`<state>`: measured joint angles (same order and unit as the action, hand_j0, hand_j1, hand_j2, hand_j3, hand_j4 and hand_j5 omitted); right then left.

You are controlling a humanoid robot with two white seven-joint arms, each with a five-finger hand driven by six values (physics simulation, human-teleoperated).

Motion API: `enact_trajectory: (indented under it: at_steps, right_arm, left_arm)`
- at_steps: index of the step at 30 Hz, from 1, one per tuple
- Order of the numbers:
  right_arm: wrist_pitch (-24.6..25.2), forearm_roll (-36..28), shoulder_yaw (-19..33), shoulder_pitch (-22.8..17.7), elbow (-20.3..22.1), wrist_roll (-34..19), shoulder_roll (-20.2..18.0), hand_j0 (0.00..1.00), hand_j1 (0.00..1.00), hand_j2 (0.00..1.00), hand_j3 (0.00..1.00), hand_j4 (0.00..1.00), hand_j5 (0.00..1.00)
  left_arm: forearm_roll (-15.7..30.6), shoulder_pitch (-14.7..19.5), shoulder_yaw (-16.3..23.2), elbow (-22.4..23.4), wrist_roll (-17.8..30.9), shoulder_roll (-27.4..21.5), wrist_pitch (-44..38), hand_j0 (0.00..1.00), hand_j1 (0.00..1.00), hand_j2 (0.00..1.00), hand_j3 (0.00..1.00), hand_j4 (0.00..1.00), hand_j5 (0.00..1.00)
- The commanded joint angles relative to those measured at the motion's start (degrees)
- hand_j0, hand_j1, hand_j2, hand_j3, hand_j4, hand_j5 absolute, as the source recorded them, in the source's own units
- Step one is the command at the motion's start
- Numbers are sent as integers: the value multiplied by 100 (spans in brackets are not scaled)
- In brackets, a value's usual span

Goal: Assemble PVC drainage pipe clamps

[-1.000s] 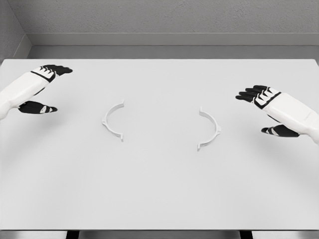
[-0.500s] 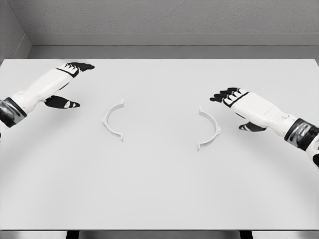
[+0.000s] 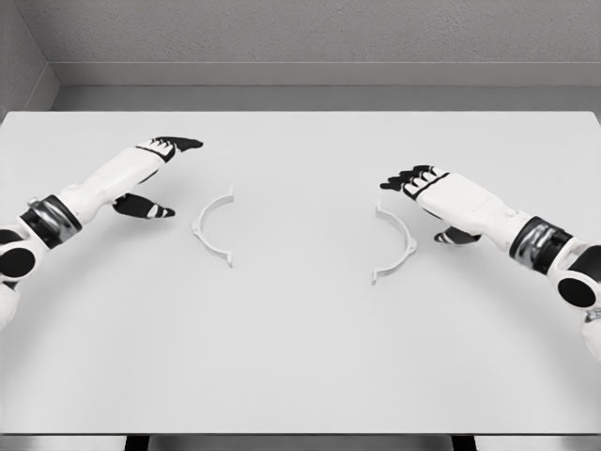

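Observation:
Two white half-ring clamp pieces lie flat on the white table (image 3: 300, 357). The left clamp half (image 3: 212, 226) bulges leftward; the right clamp half (image 3: 395, 243) bulges rightward, and they sit well apart. My left hand (image 3: 161, 177) hovers just left of the left half, fingers spread and thumb lowered, holding nothing. My right hand (image 3: 423, 199) hangs just right of and slightly behind the right half, fingers relaxed and empty. Neither hand touches a piece.
A grey wall (image 3: 310, 38) rises behind the table's far edge. The table's front edge runs along the bottom of the view, with dark legs below it.
Both arms have reached inward over the table: the left hand moved right toward the left half, the right hand moved left toward the right half. The clamp halves have not moved.

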<state>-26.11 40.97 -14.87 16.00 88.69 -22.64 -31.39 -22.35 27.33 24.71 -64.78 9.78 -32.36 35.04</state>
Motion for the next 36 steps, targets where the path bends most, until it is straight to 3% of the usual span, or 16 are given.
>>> enact_trajectory:
  at_steps: [1, 30, 36]
  right_arm:
    - [10, 25, -121, 9, -168, 6, 89, 100, 100, 100, 100, 100, 100]
    - [89, 69, -341, 35, -98, -3, 230, 100, 100, 100, 100, 100, 100]
    - [141, 69, -376, 79, -80, -3, 230, 100, 100, 100, 100, 100, 100]
  left_arm:
    - [38, 0, 78, 115, -3, 89, -4, 100, 100, 100, 100, 100, 100]
    - [-6, -26, 201, 124, -3, 617, -4, 100, 100, 100, 100, 100, 100]
    - [3, 9, 113, 168, -3, 547, -4, 100, 100, 100, 100, 100, 100]
